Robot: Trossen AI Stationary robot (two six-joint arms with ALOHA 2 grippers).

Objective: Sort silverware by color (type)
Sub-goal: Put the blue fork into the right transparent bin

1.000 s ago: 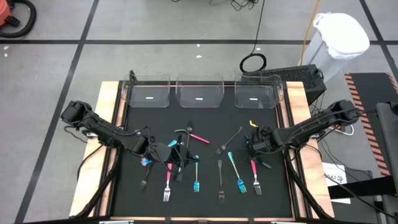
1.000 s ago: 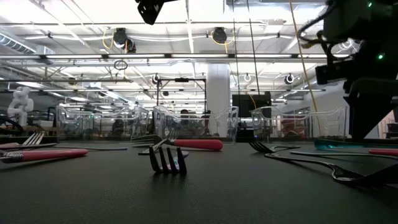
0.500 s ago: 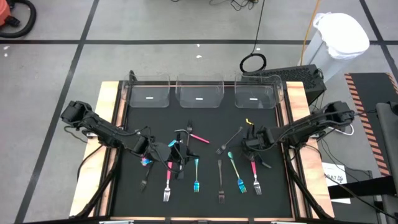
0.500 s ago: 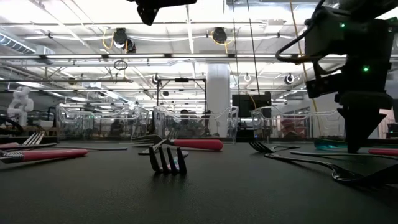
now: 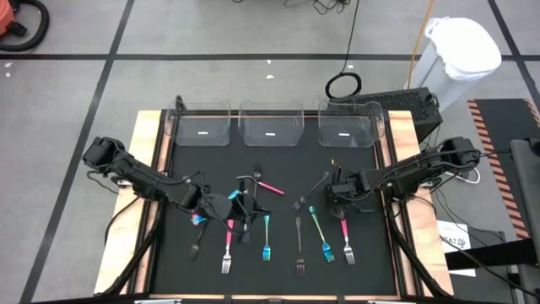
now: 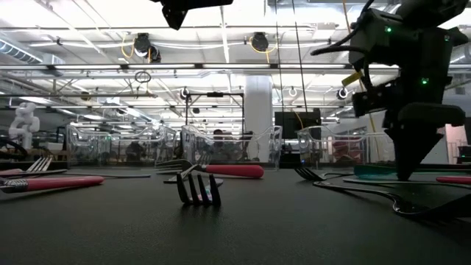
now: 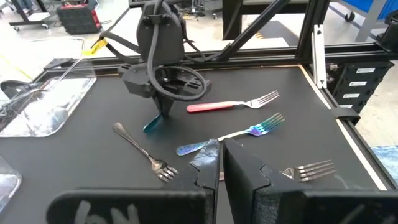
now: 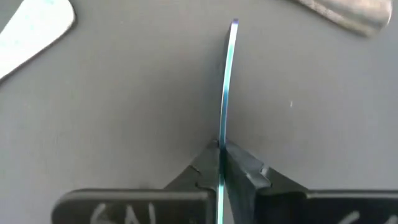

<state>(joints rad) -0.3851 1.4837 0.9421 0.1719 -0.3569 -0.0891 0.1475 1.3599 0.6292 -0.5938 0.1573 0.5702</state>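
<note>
Black mat (image 5: 278, 169), lower right | my right gripper (image 5: 329, 200) has just clamped the teal fork (image 8: 225, 93) handle edge-on | lift next, I judge | left gripper (image 5: 239, 209) shut, lower left.

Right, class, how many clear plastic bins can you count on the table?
3, in a row along the far edge of the table: the left bin, the middle bin and the right bin. None appears to be hidden.
</note>
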